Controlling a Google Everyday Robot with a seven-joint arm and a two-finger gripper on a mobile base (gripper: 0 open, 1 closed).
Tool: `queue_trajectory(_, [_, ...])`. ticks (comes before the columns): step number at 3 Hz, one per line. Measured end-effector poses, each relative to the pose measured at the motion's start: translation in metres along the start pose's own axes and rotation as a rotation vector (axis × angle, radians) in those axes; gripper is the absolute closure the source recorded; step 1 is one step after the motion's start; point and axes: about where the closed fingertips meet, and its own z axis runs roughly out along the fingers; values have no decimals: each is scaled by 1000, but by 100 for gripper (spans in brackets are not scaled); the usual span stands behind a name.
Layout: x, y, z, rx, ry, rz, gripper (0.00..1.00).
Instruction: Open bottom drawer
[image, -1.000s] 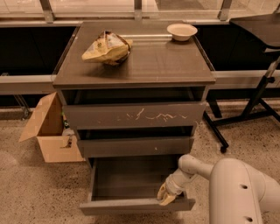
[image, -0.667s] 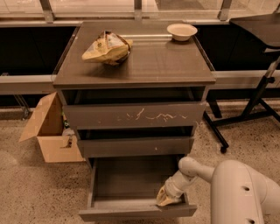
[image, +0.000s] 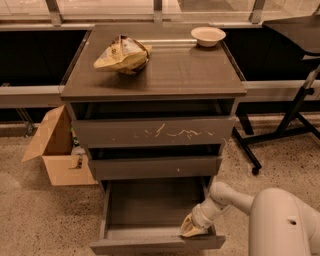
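Observation:
The bottom drawer (image: 150, 209) of the dark grey-brown cabinet is pulled out toward me, showing its shallow grey inside. Its plain front panel (image: 155, 244) sits at the lower edge of the view. My gripper (image: 191, 227) reaches in from the lower right on a white arm. Its yellowish fingers rest at the right end of the drawer's front panel, just inside the front edge. Above are the medium drawer (image: 155, 167) and the large scratched drawer (image: 155, 131), both only slightly out.
On the cabinet top lie a crumpled chip bag (image: 122, 54) and a white bowl (image: 208, 36). An open cardboard box (image: 55, 150) stands on the floor at the left. A black stand leg (image: 280, 132) with a caster is at the right.
The bottom drawer has come out a little further toward me, and my gripper has moved with its front panel.

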Motion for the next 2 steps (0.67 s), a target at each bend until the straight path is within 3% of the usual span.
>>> queue_trajectory(2, [-6, -21, -51, 101, -36, -62, 38])
